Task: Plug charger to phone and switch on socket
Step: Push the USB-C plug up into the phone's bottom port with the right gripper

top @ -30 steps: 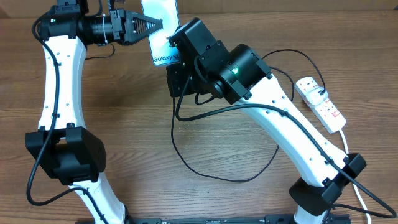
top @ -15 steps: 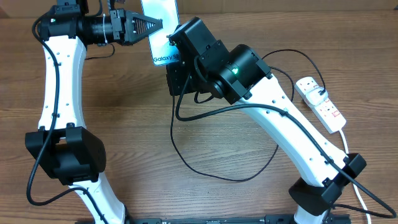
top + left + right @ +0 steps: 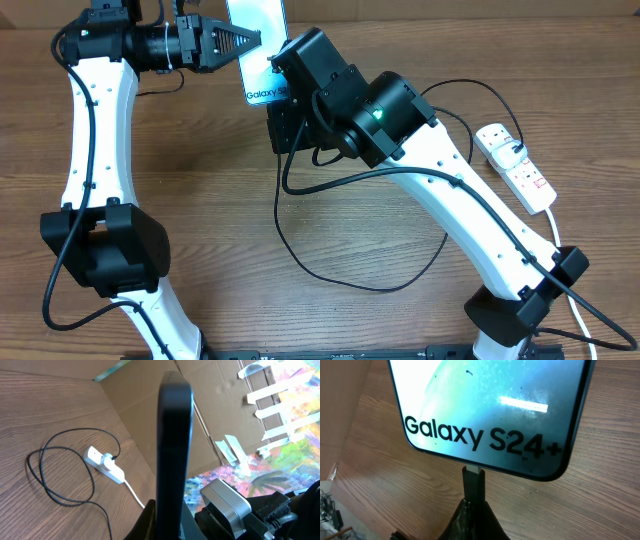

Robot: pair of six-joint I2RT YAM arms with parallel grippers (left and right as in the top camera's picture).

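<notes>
The phone (image 3: 258, 45) is held high above the table (image 3: 220, 200), screen lit, its "Galaxy" lettering toward the right arm. The left gripper (image 3: 240, 42) is clenched on the phone's left edge; in the left wrist view the phone (image 3: 174, 450) shows edge-on, rising between the fingers. The right gripper (image 3: 472, 510) is clenched on the plug of the charger (image 3: 473, 482), which meets the phone's bottom edge (image 3: 490, 415). The charger's black cable (image 3: 340, 275) loops across the table toward the socket (image 3: 518, 168), lying near the right edge.
</notes>
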